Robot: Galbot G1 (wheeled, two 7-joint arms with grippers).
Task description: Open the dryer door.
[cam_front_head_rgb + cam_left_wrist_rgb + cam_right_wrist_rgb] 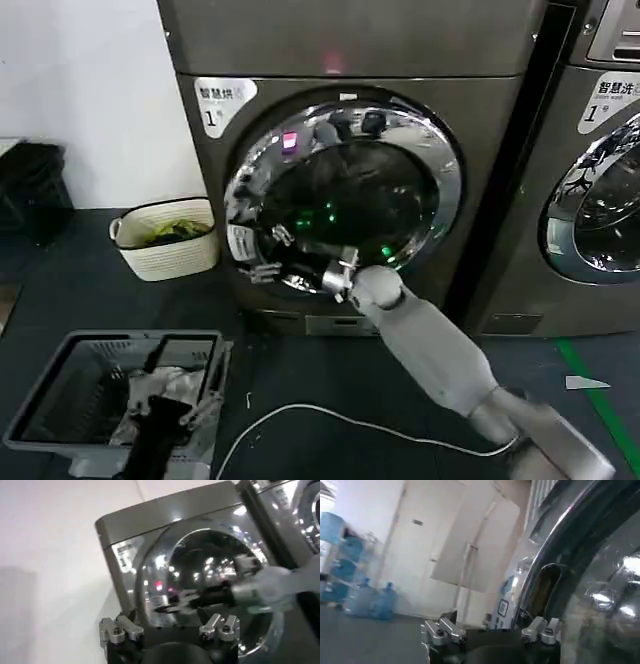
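Observation:
The grey dryer (350,60) faces me, its round glass door (345,195) set in a chrome ring and lying against the front. My right gripper (268,255) is at the door's lower-left rim, fingers apart. In the right wrist view the right gripper (490,630) is open, with the chrome rim and its dark handle recess (546,587) just beyond one finger (542,629). Low at the left, my left gripper (168,405) hangs over a grey crate. It (169,626) is open and empty, looking at the dryer door (210,580) from a distance.
A white basket (165,240) with green contents stands on the floor left of the dryer. The grey crate (50,400) holds laundry. A white cable (330,415) runs across the dark floor. A second machine (600,180) stands to the right.

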